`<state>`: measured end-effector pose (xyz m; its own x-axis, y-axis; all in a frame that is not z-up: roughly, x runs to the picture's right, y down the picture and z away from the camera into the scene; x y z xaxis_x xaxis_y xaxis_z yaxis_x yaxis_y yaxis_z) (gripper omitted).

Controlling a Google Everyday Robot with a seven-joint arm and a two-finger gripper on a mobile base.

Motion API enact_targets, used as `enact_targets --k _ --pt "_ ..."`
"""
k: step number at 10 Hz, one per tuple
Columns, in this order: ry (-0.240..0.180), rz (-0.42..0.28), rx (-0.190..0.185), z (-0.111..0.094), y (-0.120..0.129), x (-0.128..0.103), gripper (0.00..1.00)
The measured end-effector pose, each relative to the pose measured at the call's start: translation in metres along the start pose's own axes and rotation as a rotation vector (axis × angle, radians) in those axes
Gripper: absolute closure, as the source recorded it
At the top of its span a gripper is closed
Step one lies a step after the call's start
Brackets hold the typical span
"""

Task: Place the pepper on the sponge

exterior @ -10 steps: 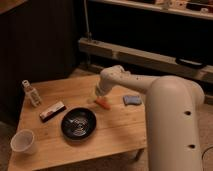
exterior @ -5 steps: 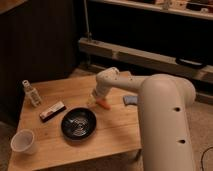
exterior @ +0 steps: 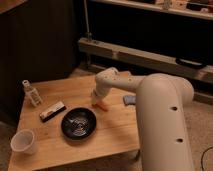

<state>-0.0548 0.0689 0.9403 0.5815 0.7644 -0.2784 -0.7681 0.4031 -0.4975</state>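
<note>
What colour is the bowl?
The bowl is black, camera view; the jaws hang at the pepper beside it.

The gripper [exterior: 96, 101] hung over the pepper [exterior: 102, 105] with the black bowl [exterior: 79, 123] just beside, while bare table [exterior: 114, 127] lay between it and the sponge [exterior: 128, 100], which the arm [exterior: 157, 100] partly hid.

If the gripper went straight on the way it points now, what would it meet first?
Most likely the pepper. The gripper points down right above it, with the wooden table underneath. Depth is unclear, so it may already be touching.
</note>
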Motion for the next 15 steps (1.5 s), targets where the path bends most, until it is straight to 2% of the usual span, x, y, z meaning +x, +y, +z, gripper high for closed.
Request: enact_targets --k 2,3,5,6,7,9,10,12,15 --pt "-0.005 0.021 0.010 -0.008 -0.010 0.001 0.54" --pt "-0.019 0.048 0.017 -0.020 -0.023 0.000 0.54" --pt "-0.045 0.088 0.045 -0.050 -0.060 0.000 0.54" --pt "-0.059 0.120 0.074 -0.072 -0.094 0.003 0.54" --pt "-0.065 0.147 0.090 -0.085 -0.117 0.009 0.54" --pt "-0.071 0.218 0.118 -0.109 -0.165 0.031 0.54" --pt "-0.071 0.241 0.124 -0.117 -0.177 0.041 0.54" --pt "-0.097 0.271 0.117 -0.135 -0.185 0.049 0.54" --pt "-0.147 0.269 0.087 -0.152 -0.178 0.041 0.54"
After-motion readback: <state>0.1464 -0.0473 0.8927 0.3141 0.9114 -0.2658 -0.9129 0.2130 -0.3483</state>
